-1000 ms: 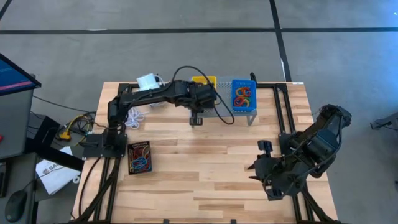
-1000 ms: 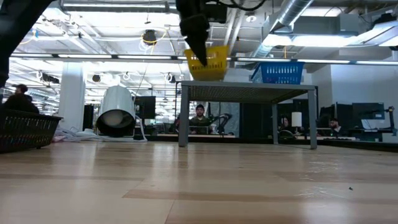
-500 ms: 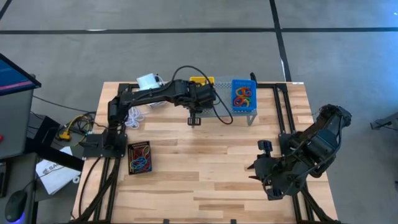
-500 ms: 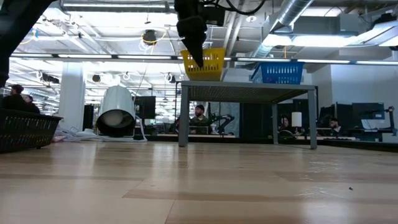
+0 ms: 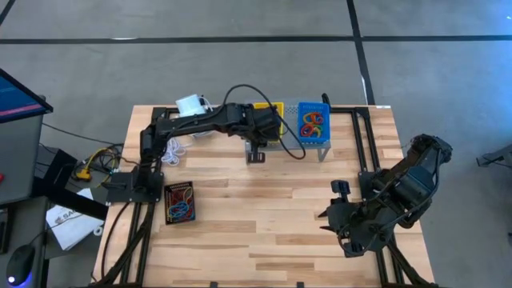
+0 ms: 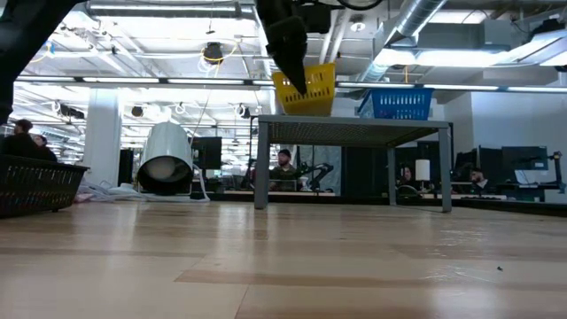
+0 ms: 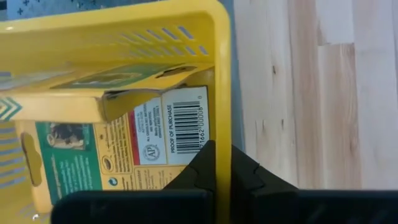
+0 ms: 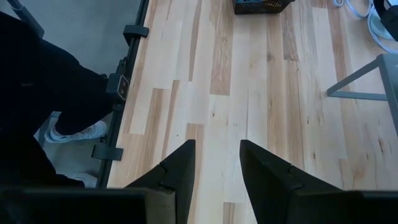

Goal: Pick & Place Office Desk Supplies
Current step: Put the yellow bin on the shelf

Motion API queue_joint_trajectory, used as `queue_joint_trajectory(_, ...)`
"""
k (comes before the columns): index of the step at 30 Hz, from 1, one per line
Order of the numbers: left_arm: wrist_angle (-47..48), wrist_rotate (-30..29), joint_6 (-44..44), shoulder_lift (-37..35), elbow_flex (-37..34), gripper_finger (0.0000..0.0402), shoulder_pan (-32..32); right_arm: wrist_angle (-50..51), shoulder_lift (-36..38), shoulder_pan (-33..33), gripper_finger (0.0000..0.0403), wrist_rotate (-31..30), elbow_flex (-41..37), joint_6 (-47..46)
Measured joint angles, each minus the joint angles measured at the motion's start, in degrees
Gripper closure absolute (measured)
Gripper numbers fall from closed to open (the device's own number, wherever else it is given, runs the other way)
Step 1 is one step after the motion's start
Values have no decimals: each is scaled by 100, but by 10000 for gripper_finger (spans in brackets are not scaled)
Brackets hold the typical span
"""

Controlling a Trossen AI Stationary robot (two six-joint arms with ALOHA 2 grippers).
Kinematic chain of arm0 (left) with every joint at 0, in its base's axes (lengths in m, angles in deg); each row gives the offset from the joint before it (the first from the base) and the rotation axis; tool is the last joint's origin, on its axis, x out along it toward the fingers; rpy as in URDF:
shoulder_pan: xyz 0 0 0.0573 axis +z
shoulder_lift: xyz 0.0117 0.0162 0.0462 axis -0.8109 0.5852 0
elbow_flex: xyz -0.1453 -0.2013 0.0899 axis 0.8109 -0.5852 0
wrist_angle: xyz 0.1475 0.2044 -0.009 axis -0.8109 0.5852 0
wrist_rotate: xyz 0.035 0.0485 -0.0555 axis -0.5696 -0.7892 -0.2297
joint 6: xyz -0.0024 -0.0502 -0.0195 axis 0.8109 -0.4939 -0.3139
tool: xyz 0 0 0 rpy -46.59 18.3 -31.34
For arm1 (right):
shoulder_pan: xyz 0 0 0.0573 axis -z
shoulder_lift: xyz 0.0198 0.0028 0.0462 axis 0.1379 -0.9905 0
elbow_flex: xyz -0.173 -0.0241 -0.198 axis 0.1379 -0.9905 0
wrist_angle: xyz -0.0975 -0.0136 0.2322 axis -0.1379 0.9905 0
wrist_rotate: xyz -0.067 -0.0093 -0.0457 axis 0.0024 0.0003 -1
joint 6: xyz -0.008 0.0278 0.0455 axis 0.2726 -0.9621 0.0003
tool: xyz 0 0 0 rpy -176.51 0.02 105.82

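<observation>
Now my left gripper (image 7: 222, 163) is clamped on the rim of the yellow basket (image 6: 307, 89), crayon box (image 7: 118, 149) inside, tilted above the grey shelf (image 6: 354, 131) at upper centre; next I judge it needs levelling and setting down beside the blue basket (image 5: 313, 122), my right gripper (image 8: 214, 163) idling half open.

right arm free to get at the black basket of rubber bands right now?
Probably yes. The right hand is open and holds nothing, parked at the table's right. Bare wood lies between it and the black basket at the left. The left hand is away at the shelf, gripping the yellow basket.
</observation>
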Motion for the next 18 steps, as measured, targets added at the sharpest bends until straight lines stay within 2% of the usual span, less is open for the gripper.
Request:
queue_joint_trajectory(6, 4, -183, 0, 0, 0, 398, -9, -3, 0, 0, 280, 0, 0, -14)
queue_joint_trajectory(18, 31, -187, -61, 0, -239, 379, -11, -4, 0, 0, 280, 0, 0, -14)
